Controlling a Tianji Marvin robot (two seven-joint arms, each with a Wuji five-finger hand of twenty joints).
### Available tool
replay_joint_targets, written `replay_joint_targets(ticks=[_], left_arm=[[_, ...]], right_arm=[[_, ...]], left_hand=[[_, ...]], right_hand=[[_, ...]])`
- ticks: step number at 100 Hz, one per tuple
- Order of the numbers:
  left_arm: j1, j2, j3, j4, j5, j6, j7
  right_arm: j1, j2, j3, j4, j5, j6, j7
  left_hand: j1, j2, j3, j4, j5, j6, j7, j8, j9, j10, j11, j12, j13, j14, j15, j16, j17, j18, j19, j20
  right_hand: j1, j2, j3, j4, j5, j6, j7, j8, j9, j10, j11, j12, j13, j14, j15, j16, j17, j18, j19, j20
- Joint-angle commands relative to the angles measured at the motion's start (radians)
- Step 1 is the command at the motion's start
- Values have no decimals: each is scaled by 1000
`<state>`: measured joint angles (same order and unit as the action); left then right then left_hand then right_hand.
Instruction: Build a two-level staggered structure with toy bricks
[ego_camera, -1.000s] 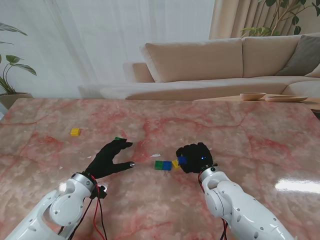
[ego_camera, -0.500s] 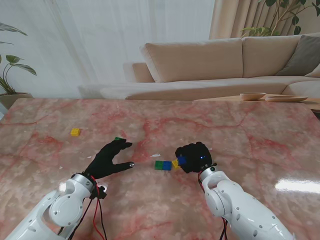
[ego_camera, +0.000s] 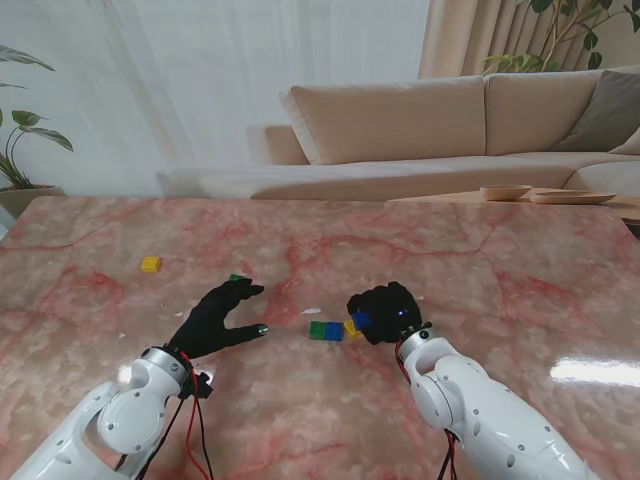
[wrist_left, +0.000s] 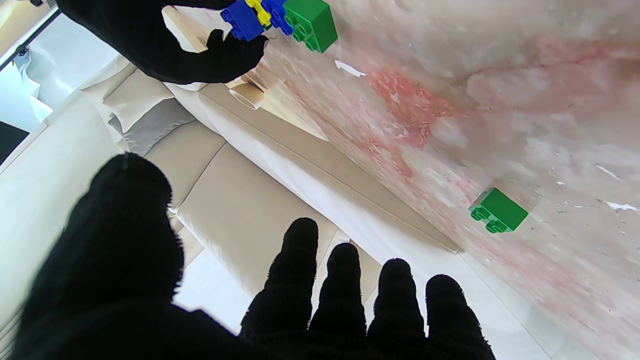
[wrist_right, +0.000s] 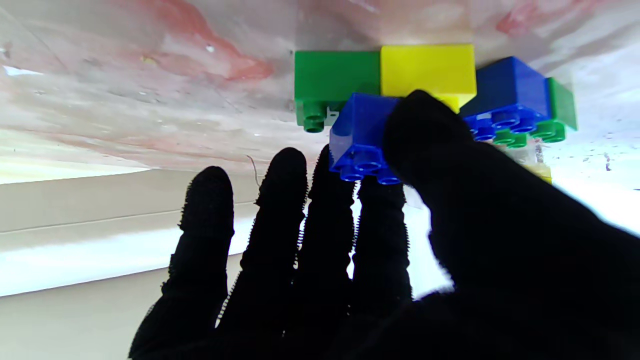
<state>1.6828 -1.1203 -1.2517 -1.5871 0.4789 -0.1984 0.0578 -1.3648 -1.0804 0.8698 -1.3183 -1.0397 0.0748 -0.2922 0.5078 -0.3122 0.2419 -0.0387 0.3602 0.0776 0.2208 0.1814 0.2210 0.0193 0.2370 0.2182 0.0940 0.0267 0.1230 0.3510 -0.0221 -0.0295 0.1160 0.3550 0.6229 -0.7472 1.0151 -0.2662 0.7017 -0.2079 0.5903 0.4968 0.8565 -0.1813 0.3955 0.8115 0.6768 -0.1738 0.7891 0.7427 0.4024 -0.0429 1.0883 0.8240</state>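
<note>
A row of bricks lies mid-table: green, blue, yellow. The right wrist view shows the row whole: green, yellow, blue, green. My right hand is shut on another blue brick, pinched between thumb and fingers, studs up, over the seam of that green and yellow. Whether it touches them I cannot tell. My left hand hovers open above the table, fingers spread, holding nothing. A loose green brick lies just beyond its fingertips.
A loose yellow brick lies far left on the pink marble table. A small white scrap sits beside the row. A beige sofa stands beyond the far edge.
My right hand has shifted slightly left and away from me with the blue brick, closer over the row. The left hand has not moved.
</note>
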Motion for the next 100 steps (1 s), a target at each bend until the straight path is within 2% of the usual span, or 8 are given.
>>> replay_joint_targets(ticks=[1, 45, 81, 89, 100], left_arm=[[7, 1, 1, -2, -2, -1, -1], [9, 2, -2, -4, -9, -4, -11], [7, 2, 0, -1, -10, -10, -11], [7, 2, -1, -1, -10, -10, -12], [7, 2, -1, -1, -10, -10, -13]], right_arm=[[-6, 4, -1, 5, -2, -2, 21], [18, 7, -23, 42, -4, -27, 11], [12, 12, -19, 37, -2, -36, 44], [9, 13, -17, 36, 0, -39, 49], [1, 15, -8, 22, -3, -43, 62]], left_hand=[[-32, 32, 22, 22, 16, -4, -5, -3, -15, -18, -17, -12, -9, -37, -30, -7, -12, -22, -36, 14], [-35, 36, 24, 22, 15, -2, -6, -4, -15, -19, -17, -12, -9, -34, -28, -6, -12, -23, -26, 24], [-35, 37, 27, 22, 14, -3, -7, -4, -16, -21, -17, -12, -9, -36, -29, -6, -15, -22, -26, 26], [-34, 36, 28, 22, 14, -3, -7, -4, -16, -21, -18, -13, -9, -36, -29, -6, -15, -21, -27, 26], [-33, 35, 30, 22, 14, -3, -7, -4, -16, -21, -18, -13, -9, -36, -29, -7, -15, -21, -28, 27]], right_hand=[[118, 76, 84, 9, 73, -75, 31, 1, 95, -41, 38, -9, 28, 10, -12, 21, -2, -22, 35, -17], [180, 123, 74, 21, 104, -104, 19, 1, 108, -76, 31, -14, 16, -2, -31, 29, -6, -51, 44, -11], [184, 164, 53, 22, 107, -101, -12, 17, 103, -73, 15, -61, 4, -5, -49, 29, -11, -61, 52, -2], [179, 184, 38, 24, 110, -102, -26, -2, 111, -71, -7, -96, 2, -7, -54, 28, -11, -66, 57, 2], [170, 213, 24, 26, 98, -93, -55, -41, 108, -58, -59, -189, -5, -10, -64, 25, -10, -77, 66, 10]])
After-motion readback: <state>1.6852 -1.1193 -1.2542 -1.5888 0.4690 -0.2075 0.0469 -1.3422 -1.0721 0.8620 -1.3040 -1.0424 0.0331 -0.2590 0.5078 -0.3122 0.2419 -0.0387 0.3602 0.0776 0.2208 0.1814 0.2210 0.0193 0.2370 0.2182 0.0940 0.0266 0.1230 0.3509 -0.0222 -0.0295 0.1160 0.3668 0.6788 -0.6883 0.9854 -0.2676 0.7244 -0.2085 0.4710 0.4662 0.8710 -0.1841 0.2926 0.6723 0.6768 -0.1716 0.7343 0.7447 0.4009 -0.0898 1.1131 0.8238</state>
